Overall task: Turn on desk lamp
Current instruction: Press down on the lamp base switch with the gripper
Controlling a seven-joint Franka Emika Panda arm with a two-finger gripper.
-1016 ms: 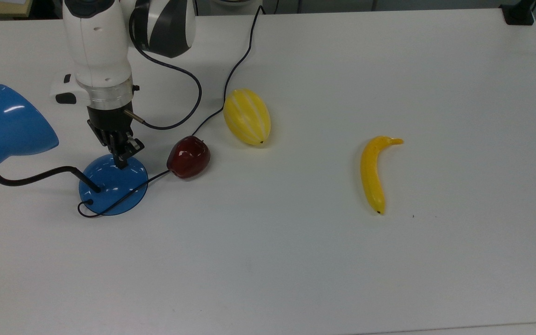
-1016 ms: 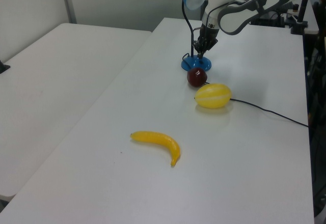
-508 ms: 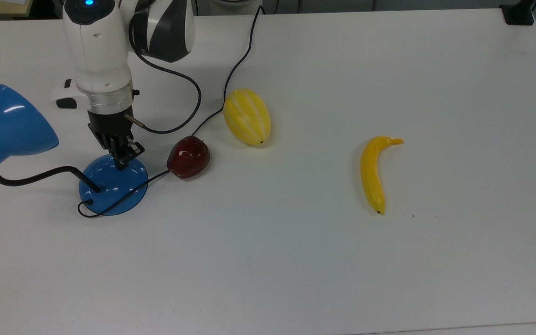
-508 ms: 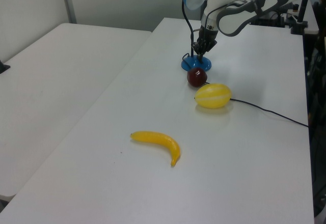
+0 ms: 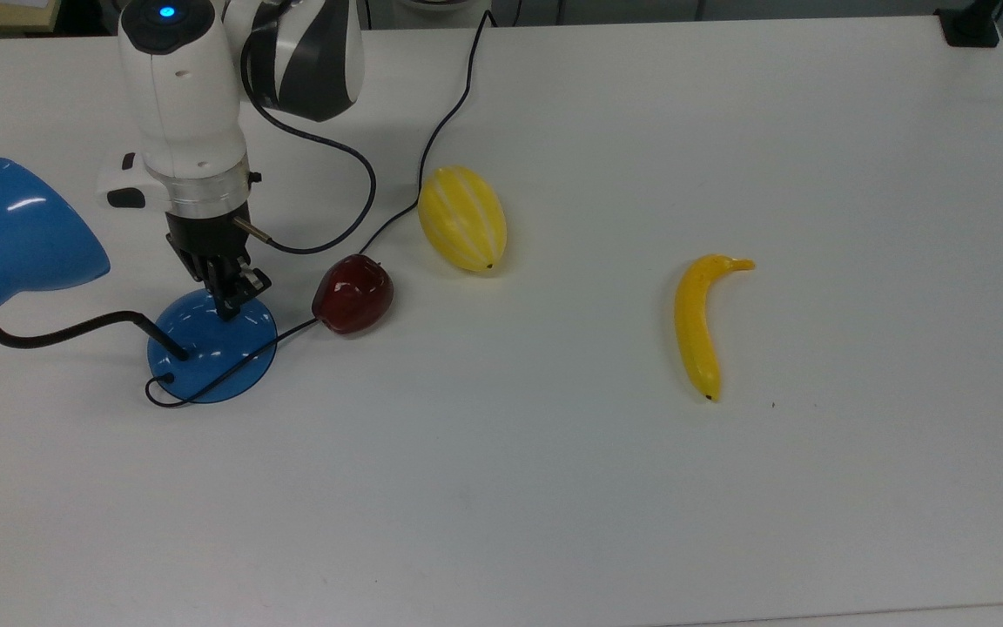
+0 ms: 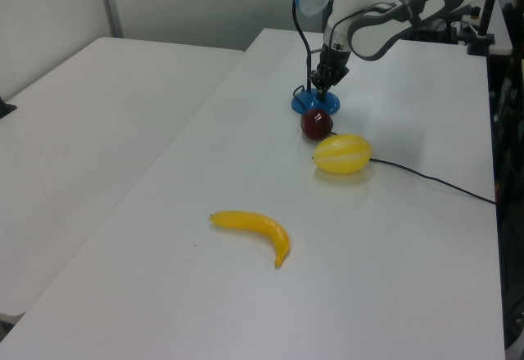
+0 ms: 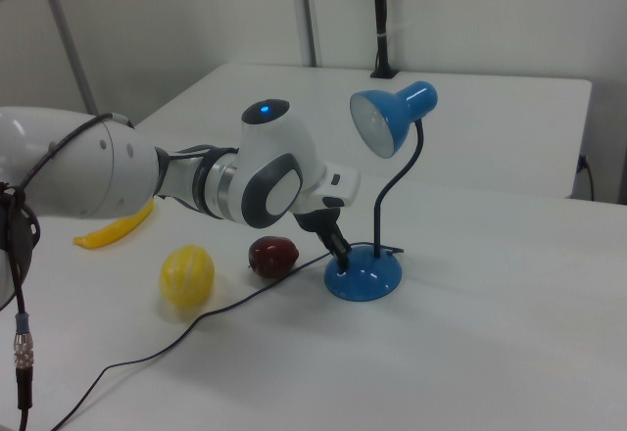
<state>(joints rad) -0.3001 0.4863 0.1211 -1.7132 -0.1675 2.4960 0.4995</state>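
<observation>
The gripper [image 5: 228, 305] – fingers closed together – is pressing its tip onto the desk lamp [image 5: 210, 347] base's far edge.

Bench [image 5: 728, 131]: white, matte top.
Second table [image 6: 74, 131]: white, alongside on the left view's left.
Walls [image 7: 490, 20]: pale panelled partitions.
Post [image 7: 380, 20]: black, upright, at the far table edge.

White arm [image 5: 184, 96] with grey joint covers (blue light on top), black gripper [image 5: 227, 296], black cable.
</observation>
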